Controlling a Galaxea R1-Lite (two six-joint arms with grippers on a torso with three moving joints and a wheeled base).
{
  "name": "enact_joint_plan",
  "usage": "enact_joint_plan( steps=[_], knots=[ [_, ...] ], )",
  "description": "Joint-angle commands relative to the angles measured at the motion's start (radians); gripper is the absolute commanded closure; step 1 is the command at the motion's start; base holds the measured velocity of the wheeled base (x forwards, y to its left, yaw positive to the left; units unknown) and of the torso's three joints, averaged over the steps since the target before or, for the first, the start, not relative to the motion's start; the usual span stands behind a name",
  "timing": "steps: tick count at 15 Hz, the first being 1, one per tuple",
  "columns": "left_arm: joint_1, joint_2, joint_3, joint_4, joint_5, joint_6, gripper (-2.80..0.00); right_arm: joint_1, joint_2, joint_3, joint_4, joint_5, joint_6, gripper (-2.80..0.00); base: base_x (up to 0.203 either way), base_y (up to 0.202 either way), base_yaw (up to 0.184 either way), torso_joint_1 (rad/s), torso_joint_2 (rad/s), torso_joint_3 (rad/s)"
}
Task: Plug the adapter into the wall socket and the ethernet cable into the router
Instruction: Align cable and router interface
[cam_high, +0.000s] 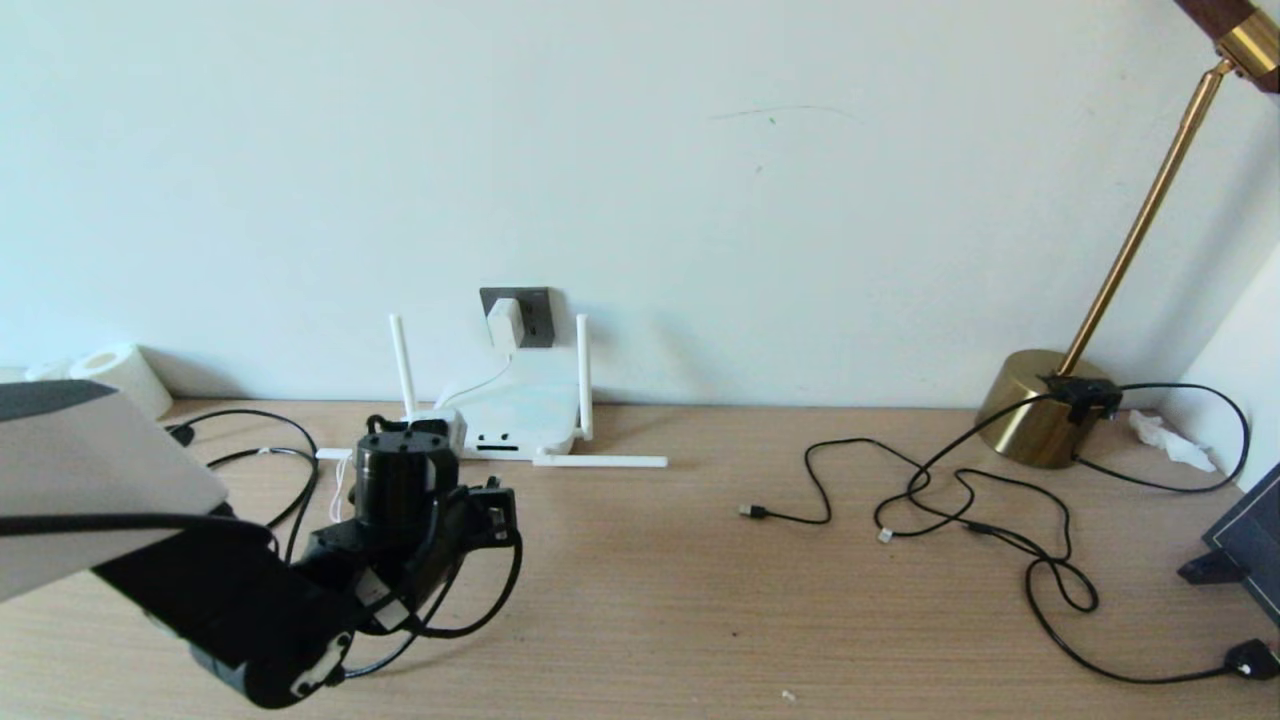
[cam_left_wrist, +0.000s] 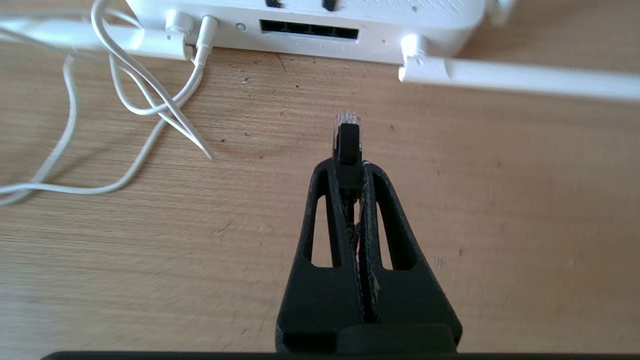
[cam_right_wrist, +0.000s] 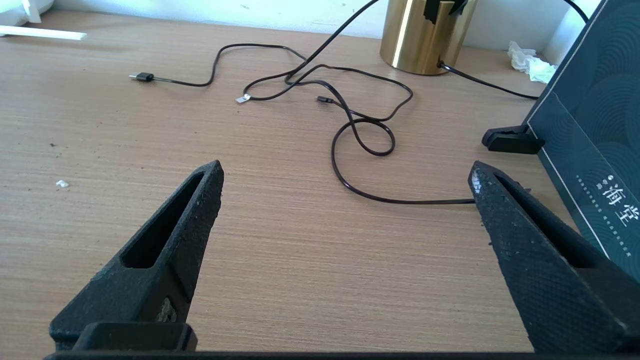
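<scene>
- The left gripper (cam_left_wrist: 348, 162) has its jaws clenched on the plug of the ethernet cable (cam_left_wrist: 347, 137); the clear plug tip sticks out beyond the fingertips and points at the router (cam_left_wrist: 300, 12).
- The plug hangs just above the bench (cam_left_wrist: 150, 250), near the router's dark port row (cam_left_wrist: 309, 29) but apart from it, not yet inserted.
- In the head view the left arm reaches over the left part of the bench, with the left gripper (cam_high: 420, 440) just in front of the router (cam_high: 520, 410).
- The adapter (cam_high: 506, 321) sits in the wall socket (cam_high: 530, 315) on the wall above the router; its thin white cord (cam_left_wrist: 125, 100) runs down and loops on the bench beside the router, ending in a port at the router's edge.
- Two router antennas stand upright; another antenna (cam_high: 600, 461) lies flat on the bench.
- The right gripper (cam_right_wrist: 345, 210) has its jaws released and spread wide, holding nothing, above the wood-grain bench on the right.
- Thin black cords (cam_high: 960, 510) with small plugs tangle there, near a brass lamp base (cam_high: 1040, 405), a crumpled tissue (cam_high: 1165, 438) and a dark box (cam_right_wrist: 595, 130).
- A paper roll (cam_high: 118, 375) lies at the far left against the pale wall.
</scene>
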Motion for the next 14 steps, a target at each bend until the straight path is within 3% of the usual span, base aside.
enact_joint_plan(
  steps=[1, 5, 14],
  knots=[
    [0.005, 0.031, -0.015, -0.008, 0.002, -0.032, 0.00, 0.000, 0.002, 0.000, 0.000, 0.000, -0.001, -2.80, 0.000, 0.000, 0.000, 0.000, 0.00, 0.000],
    [0.008, 0.040, -0.052, -0.016, 0.000, -0.117, 0.00, 0.000, 0.002, 0.000, 0.000, 0.000, -0.001, -2.80, 0.000, 0.000, 0.000, 0.000, 0.00, 0.000],
    [0.046, 0.109, -0.103, -0.038, -0.014, -0.114, 0.00, 0.000, 0.002, 0.000, 0.000, 0.000, -0.001, -2.80, 0.000, 0.000, 0.000, 0.000, 0.00, 0.000]
  ],
)
